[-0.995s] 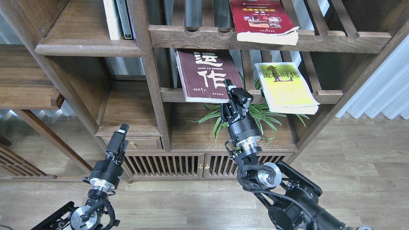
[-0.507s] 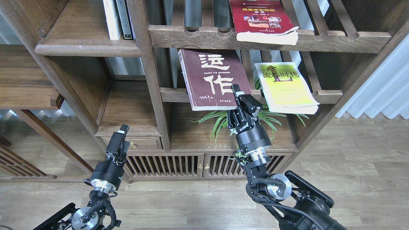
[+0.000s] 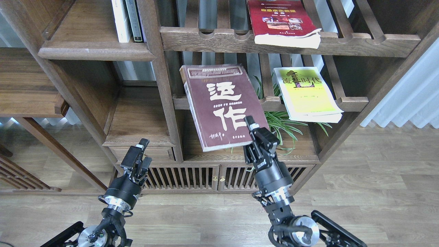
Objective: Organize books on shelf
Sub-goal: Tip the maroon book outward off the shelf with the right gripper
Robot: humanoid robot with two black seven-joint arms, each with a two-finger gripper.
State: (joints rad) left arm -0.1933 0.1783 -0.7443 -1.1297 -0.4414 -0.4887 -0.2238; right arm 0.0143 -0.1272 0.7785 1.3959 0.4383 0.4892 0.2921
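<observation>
My right gripper (image 3: 249, 134), pinching the maroon book (image 3: 221, 105) at its lower corner, has drawn it off the slatted rack to mid-frame; bringing it to my left gripper comes next. My left gripper (image 3: 137, 160), lower left, seems slightly spread and empty.

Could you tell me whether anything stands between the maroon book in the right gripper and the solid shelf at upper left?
Yes. The bookcase's vertical post stands between the maroon book, held by the right gripper, and the solid shelf. Upright books occupy that shelf's right end.
</observation>
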